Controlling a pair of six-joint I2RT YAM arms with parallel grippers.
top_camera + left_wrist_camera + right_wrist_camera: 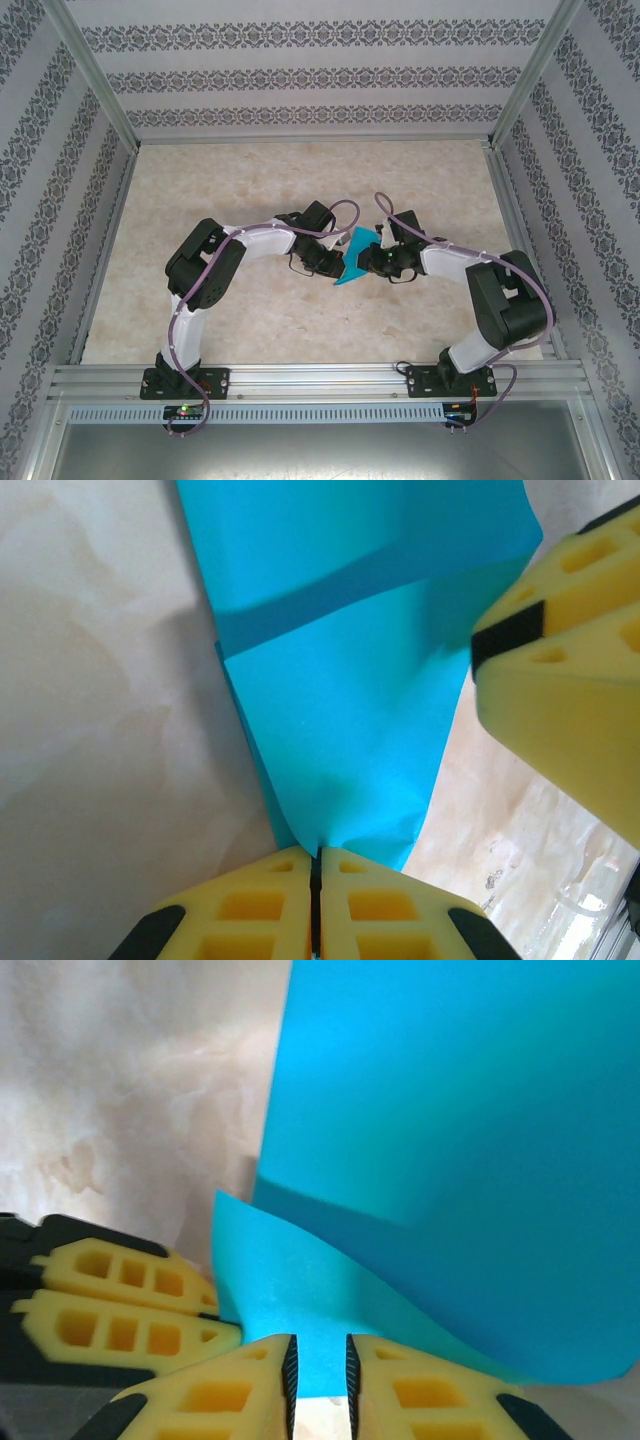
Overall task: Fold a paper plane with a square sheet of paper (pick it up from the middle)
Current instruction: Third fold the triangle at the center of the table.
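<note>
Above the middle of the worktop (250, 330), well away from every edge, the two arms meet tip to tip with the paper sheet (352, 270) between them. The sheet is teal-blue and lies mostly flat with its near end folded up, running from near the left gripper (328, 262) back past the right gripper (372, 262).

In the left wrist view the left gripper is closed. Its two yellow fingers (250, 910) meet along a thin dark seam, and a narrow corner of the paper is pinched right at that seam. From there the paper widens upward, with a darker band running across it partway up. The right gripper's fingers (560, 710) sit close beside the paper's right edge, and the pale marbled worktop shows on both sides.

In the right wrist view the right gripper's jaws stand slightly apart, with a narrow gap between the dark pads (289, 1370). The bottom edge of the paper shows in that gap, but I cannot tell whether the pads touch it. Here the paper appears as two layers. A broad upper panel fills the right of the view, and a lower flap curls up over it towards the left gripper's fingers (130, 1305), which lie just beside that flap.
</note>
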